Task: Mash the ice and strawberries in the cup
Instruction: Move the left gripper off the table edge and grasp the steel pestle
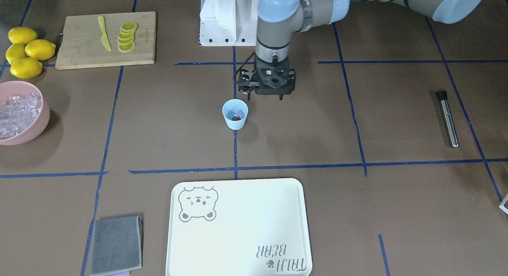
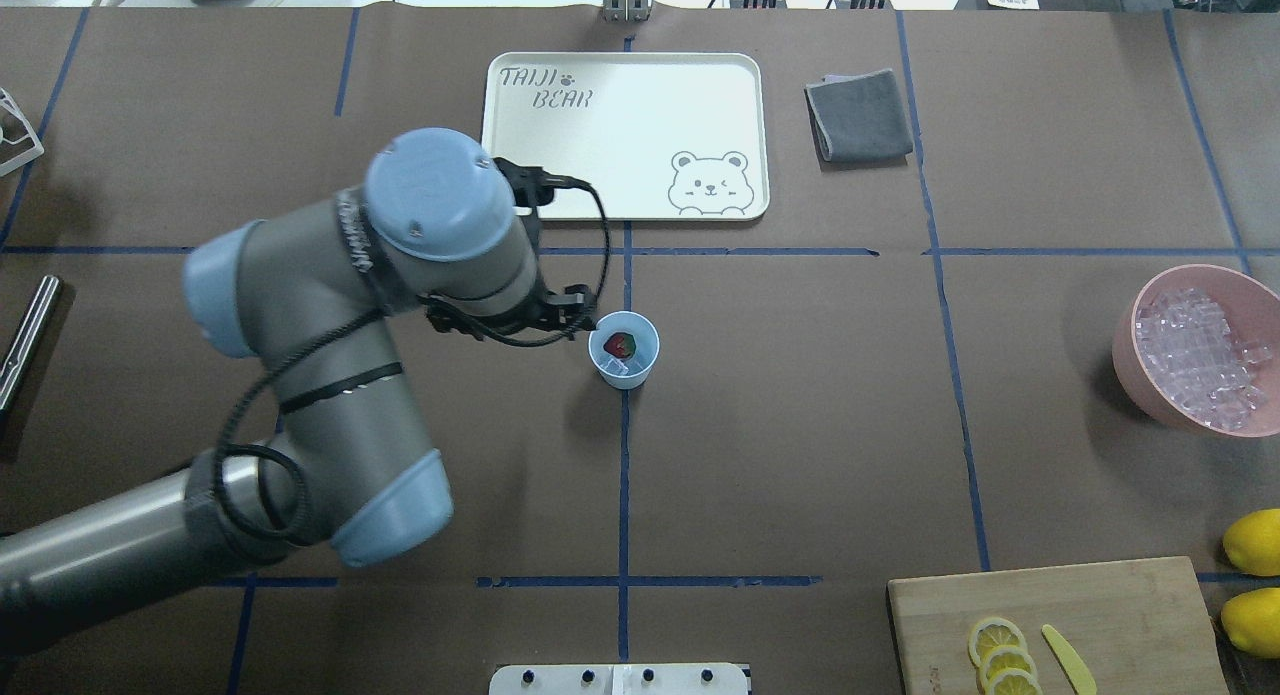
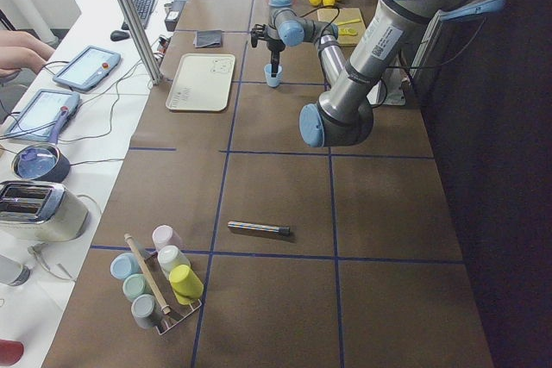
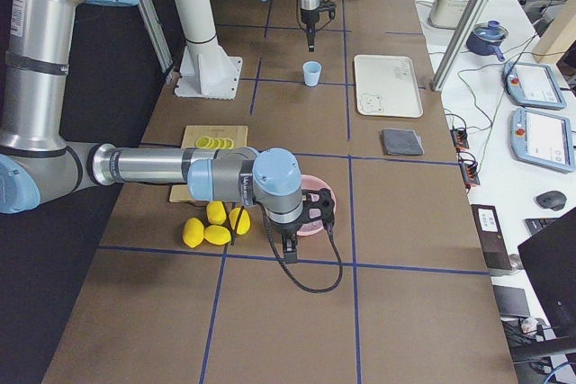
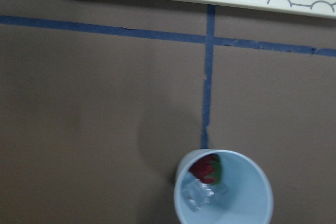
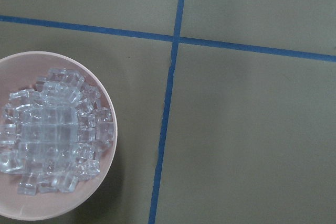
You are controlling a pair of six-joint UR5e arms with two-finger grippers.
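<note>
A slim metal rod with a black tip (image 2: 28,330) lies far left on the brown worktop (image 2: 800,425), well apart from the left gripper (image 2: 575,312), whose fingers are wide apart, hanging just beside the small light blue plastic cup (image 2: 634,378) at the centre that holds clear ice cubes (image 2: 618,366) and a red strawberry (image 2: 621,344), so mashing seems not yet begun and the next move probably means fetching that rod, while the right gripper (image 4: 290,245), its fingers equally wide apart, hangs by the pink bowl (image 2: 1135,360).

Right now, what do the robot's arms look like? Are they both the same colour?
Yes. The left arm and right arm are both round grey tubes with light blue caps on the joints. The left pincer and right pincer are black, with thin black cables looping beside them. The right arm also wears a white label with black writing.
</note>
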